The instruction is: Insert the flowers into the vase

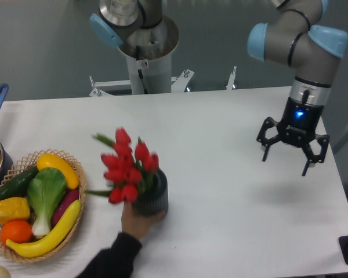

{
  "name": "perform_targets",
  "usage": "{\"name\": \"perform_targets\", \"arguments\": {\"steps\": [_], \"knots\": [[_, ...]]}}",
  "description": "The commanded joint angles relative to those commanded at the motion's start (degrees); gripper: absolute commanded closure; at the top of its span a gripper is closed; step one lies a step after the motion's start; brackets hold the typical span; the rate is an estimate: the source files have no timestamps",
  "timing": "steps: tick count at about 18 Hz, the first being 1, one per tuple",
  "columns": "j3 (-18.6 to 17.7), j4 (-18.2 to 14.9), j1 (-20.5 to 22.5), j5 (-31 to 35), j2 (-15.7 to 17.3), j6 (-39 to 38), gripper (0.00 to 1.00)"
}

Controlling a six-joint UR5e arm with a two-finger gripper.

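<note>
On the bench point(220, 133), left of centre, the flowers point(127, 165) stand in the vase point(152, 197); stems appear seated inside, though motion blur obscures this. A hand point(138, 221) grips the vase base from below. Beside it, at left, sits a basket point(23, 255) of toy produce. Well apart at right, the end effector point(292, 155) hangs released, fingers spread, holding nothing.
</note>
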Motion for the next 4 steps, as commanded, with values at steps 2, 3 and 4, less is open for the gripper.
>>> {"name": "perform_targets", "arguments": {"steps": [2,3,4], "knots": [[3.78,-5.55,-1.32,5.9,-1.49,0.09,0.0],[4.49,-6.35,-1.76,7.57,-1.85,0.09,0.0],[4.93,-6.53,-1.94,8.98,-1.94,0.0,0.0]]}}
